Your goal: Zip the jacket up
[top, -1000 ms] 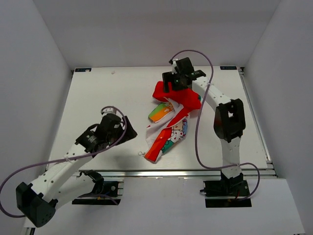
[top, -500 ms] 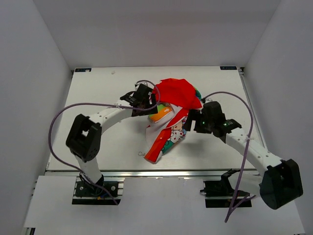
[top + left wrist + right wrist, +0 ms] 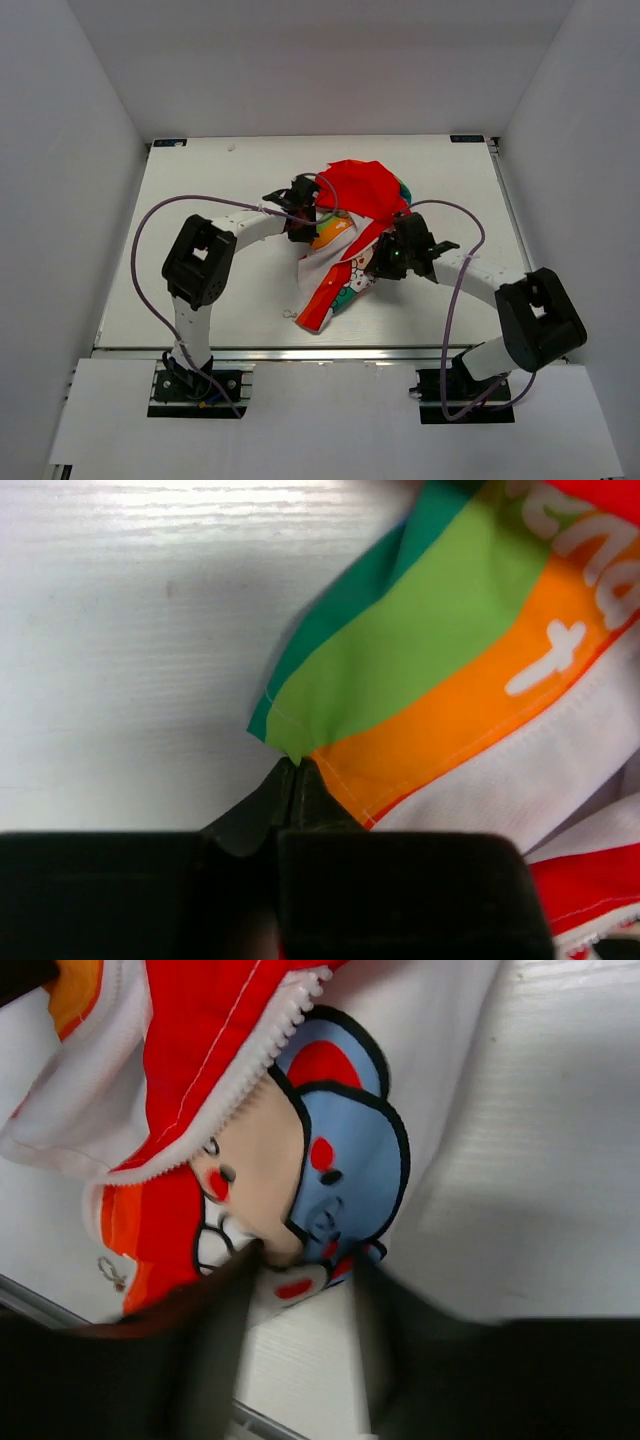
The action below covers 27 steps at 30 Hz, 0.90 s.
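you see the jacket (image 3: 352, 235) lying crumpled near the middle of the white tabletop (image 3: 220, 180). its red hood is bunched at the far end, and the white cartoon-print half trails toward the near edge. your left end effector (image 3: 305, 212) meets the jacket's left side by the orange stripe. your right end effector (image 3: 392, 258) meets its right side by the print. purple cables (image 3: 140, 250) loop over both arms.

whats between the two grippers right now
In the top view, the crumpled jacket fills the stretch between the left gripper and the right gripper: rainbow stripes, then white cartoon-printed cloth.
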Tool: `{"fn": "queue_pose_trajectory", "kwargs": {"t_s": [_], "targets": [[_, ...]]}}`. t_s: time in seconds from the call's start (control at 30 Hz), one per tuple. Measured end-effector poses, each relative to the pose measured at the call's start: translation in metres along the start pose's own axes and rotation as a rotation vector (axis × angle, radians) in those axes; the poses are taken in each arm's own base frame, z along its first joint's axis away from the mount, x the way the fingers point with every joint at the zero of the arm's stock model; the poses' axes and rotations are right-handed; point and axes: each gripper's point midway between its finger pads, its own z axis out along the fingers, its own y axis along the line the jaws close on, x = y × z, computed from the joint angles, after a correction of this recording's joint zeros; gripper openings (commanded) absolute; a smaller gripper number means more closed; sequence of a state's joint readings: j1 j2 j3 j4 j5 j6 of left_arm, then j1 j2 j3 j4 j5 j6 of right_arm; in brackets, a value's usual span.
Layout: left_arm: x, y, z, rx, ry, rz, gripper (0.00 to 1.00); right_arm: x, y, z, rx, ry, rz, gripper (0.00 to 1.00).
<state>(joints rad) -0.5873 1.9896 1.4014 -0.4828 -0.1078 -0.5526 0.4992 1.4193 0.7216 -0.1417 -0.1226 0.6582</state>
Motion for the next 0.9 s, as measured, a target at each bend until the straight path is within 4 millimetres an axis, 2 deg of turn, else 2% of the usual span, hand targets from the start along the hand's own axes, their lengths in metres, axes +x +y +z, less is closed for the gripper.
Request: {"fn": "queue_pose_trajectory", "kwargs": {"t_s": [0.03,0.07,0.1,0.2,0.3,0.4,0.47,0.53,0.6,0.63,0.7,0.73,0.8,0.83,0.87,0.9], "targets": [[0.001,-0.001,0.001,0.008,0.004,0.002,0.00,0.002,0.000,0.005,-0.004,0.010,0.005,0.24],[0.001,-0.002,0.000,0.015,0.007,0.006,0.00,0.002,0.000,0.009,-0.007,0.016,0.009,0.05],[0.001,-0.003,0.000,0.017,0.006,0.008,0.00,0.003,-0.001,0.013,-0.008,0.020,0.010,0.00],[0.000,-0.001,-0.002,0.012,-0.005,0.005,0.00,0.004,-0.006,0.020,0.018,0.034,0.011,0.00],[0.007,0.014,-0.014,-0.024,-0.018,-0.010,0.00,-0.013,-0.012,0.017,0.087,0.008,-0.006,0.00],[0.018,0.039,-0.046,-0.064,-0.044,-0.064,0.00,-0.058,-0.023,0.004,0.160,-0.080,0.004,0.00],[0.027,0.056,-0.072,-0.075,-0.082,-0.114,0.00,-0.090,-0.038,-0.008,0.212,-0.148,0.029,0.00],[0.040,0.073,-0.098,-0.074,-0.117,-0.164,0.00,-0.114,-0.056,-0.020,0.266,-0.199,0.044,0.00],[0.060,0.085,-0.117,-0.056,-0.136,-0.202,0.00,-0.123,-0.069,-0.028,0.309,-0.214,0.036,0.08],[0.072,0.090,-0.123,-0.045,-0.134,-0.216,0.00,-0.123,-0.071,-0.030,0.314,-0.206,0.028,0.21],[0.096,0.096,-0.128,-0.013,-0.115,-0.239,0.00,-0.119,-0.067,-0.029,0.290,-0.174,-0.007,0.36],[0.109,0.098,-0.129,0.000,-0.096,-0.248,0.04,-0.115,-0.062,-0.028,0.264,-0.158,-0.022,0.52],[0.130,0.101,-0.127,0.021,-0.060,-0.264,0.11,-0.104,-0.052,-0.029,0.205,-0.127,-0.053,0.73],[0.140,0.103,-0.126,0.029,-0.040,-0.273,0.24,-0.099,-0.047,-0.030,0.174,-0.115,-0.077,0.89],[0.148,0.104,-0.125,0.036,-0.023,-0.278,0.34,-0.089,-0.045,-0.036,0.158,-0.108,-0.080,0.89],[0.154,0.105,-0.125,0.041,-0.010,-0.283,0.49,-0.081,-0.043,-0.042,0.140,-0.103,-0.101,0.89]]}}
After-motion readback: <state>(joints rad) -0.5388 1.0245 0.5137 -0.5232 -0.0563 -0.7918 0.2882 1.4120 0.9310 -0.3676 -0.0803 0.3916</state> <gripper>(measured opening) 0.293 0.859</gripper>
